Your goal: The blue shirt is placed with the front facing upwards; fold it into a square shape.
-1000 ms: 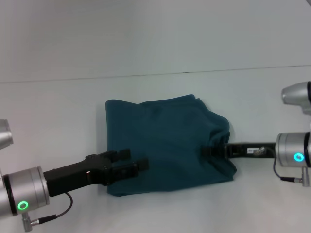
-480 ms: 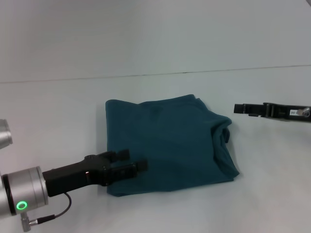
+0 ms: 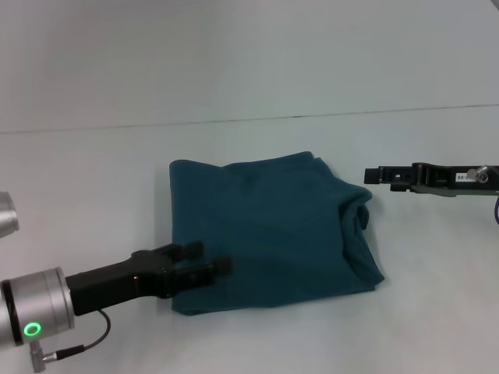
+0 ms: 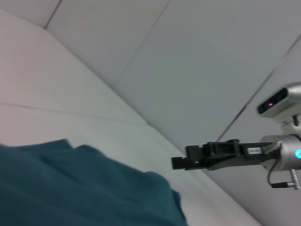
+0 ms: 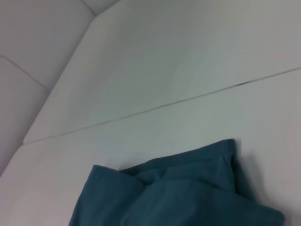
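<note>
You see the blue shirt (image 3: 269, 231) lying on the desk (image 3: 93, 179), folded nearly square. The left gripper (image 3: 209, 260) hovers unclenched at its near left corner, perhaps to flatten it. The right gripper (image 3: 373, 174) hovers off its right edge, and its jaws are open.

A small white label with printed characters can be seen on the right gripper

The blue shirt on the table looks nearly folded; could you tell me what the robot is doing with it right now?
The blue shirt lies on the white table as a rough square, its right side bunched. The left gripper hovers over the shirt's near-left corner, jaws apart, gripping nothing. The right gripper hovers clear of the cloth beyond its right edge. Neither arm holds the shirt.
</note>
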Controlling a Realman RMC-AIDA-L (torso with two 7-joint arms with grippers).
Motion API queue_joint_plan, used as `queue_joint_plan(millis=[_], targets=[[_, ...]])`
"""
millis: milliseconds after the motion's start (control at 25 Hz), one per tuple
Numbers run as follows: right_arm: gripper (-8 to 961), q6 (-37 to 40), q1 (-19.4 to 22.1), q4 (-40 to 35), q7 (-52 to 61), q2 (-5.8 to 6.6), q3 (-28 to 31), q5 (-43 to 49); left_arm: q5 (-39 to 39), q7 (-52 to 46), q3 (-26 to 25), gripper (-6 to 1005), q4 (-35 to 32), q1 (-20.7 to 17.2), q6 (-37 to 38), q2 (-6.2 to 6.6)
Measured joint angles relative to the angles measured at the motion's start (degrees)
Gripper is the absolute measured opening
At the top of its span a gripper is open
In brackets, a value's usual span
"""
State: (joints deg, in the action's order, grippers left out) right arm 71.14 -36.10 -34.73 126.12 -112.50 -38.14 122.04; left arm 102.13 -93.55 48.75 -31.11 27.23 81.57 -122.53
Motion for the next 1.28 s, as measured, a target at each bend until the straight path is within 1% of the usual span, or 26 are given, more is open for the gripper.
queue_joint_plan(millis=[120, 320, 480, 640, 840, 1000, 1280], targets=[[825, 0.00, 0.19, -0.06, -0.17, 0.06, 0.00, -0.01, 2.16, -3.24, -0.70, 810, -0.45, -0.17, -1.02, 0.36], [824, 0.15, 0.58, -0.10, -0.40, 0.35, 0.08, -0.02, 6.65, -8.75, -3.63, 803, -3.16, -0.31, -2.20, 0.68], [823, 0.20, 1.06, -0.12, -0.46, 0.37, 0.11, -0.02, 10.76, -11.12, -3.89, 797, -4.59, -0.22, -4.72, 0.74], [822, 0.28, 1.24, -0.14, -0.50, 0.37, 0.12, -0.02, 12.24, -11.71, -3.27, 792, -4.60, 0.05, -7.02, 0.74], [821, 0.41, 1.24, -0.17, -0.51, 0.36, 0.14, -0.07, 13.59, -11.83, -2.58, 785, -4.42, 0.30, -7.33, 0.60], [820, 0.41, 1.22, -0.17, -0.53, 0.36, 0.09, -0.14, 13.74, -11.85, -0.74, 779, -4.35, 0.39, -7.38, 0.33], [819, 0.41, 0.98, -0.17, -0.54, 0.35, 0.09, -0.27, 14.16, -11.88, 0.97, 769, -4.15, 1.19, -8.42, 0.04]])
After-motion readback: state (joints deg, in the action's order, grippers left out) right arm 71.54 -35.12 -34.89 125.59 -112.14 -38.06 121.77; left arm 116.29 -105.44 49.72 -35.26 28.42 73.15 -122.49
